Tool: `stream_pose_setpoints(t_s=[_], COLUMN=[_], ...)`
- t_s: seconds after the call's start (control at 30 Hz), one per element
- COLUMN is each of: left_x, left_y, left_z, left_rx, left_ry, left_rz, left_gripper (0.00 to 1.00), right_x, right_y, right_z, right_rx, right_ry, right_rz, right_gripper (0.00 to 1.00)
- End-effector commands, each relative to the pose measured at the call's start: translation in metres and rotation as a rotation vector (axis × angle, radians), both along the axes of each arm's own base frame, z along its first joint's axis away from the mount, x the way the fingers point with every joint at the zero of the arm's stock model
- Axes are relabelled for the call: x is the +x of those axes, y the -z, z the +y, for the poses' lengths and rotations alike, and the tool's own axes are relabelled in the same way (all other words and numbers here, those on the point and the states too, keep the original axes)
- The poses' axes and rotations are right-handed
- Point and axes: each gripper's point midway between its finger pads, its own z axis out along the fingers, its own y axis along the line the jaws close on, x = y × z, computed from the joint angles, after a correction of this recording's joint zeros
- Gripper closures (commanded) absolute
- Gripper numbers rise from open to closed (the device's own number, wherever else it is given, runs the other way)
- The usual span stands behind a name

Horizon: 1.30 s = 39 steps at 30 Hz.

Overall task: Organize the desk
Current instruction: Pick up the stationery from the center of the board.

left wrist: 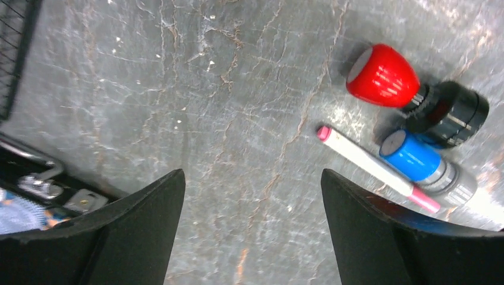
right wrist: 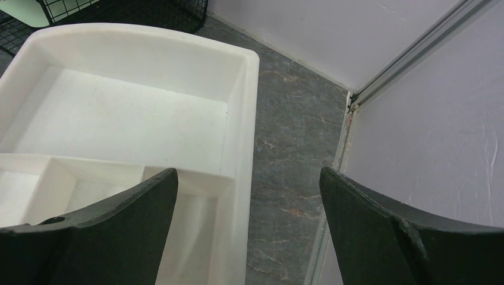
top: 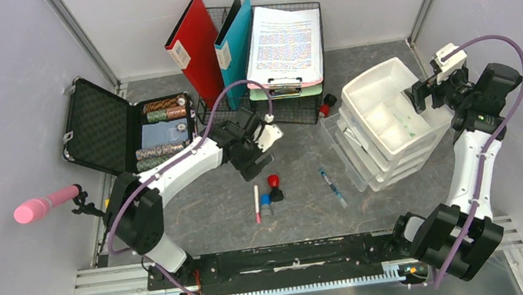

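The desk (top: 313, 213) is a dark mottled stone-look top. On it lie a red-handled stamp (top: 274, 182) (left wrist: 383, 76), a blue-handled stamp (top: 266, 204) (left wrist: 413, 155), a white marker with pink caps (top: 257, 203) (left wrist: 368, 163) and a blue pen (top: 333, 187). My left gripper (top: 252, 165) (left wrist: 252, 172) is open over bare desk, behind the stamps and marker, holding nothing. My right gripper (top: 420, 100) (right wrist: 249, 169) is open and empty above the right rim of the white drawer unit's top tray (top: 385, 120) (right wrist: 148, 113).
An open black foam-lined case (top: 134, 130) with poker chips sits at the left, its latch edge (left wrist: 35, 184) near my left finger. A wire rack (top: 268, 108) at the back holds red and teal folders and a clipboard. Another red stamp (top: 326, 104) lies beside the rack. The right wall (right wrist: 428, 119) is close.
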Motion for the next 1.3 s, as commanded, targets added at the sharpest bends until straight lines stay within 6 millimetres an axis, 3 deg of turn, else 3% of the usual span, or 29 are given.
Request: stream_pose_setpoints(t_s=[0.0, 0.3, 0.67, 1.27], left_x=[0.002, -0.008, -0.023, -0.032], left_y=[0.015, 0.042, 0.053, 0.064], left_z=[-0.013, -0.006, 0.002, -0.003], left_rx=[-0.136, -0.125, -0.11, -0.131], left_ry=[-0.21, -0.277, -0.278, -0.291], left_rz=[0.127, 0.221, 0.264, 0.315], left_gripper=[0.11, 0.16, 0.17, 0.18], right_x=[-0.038, -0.037, -0.038, -0.038], right_y=[0.106, 0.108, 0.111, 0.113], right_z=[0.026, 0.024, 0.023, 0.021], right_rx=[0.166, 0.162, 0.161, 0.16], right_ry=[-0.031, -0.024, -0.019, -0.014], right_rz=[0.366, 0.373, 0.38, 0.387], right_gripper=[0.04, 0.03, 0.02, 0.02])
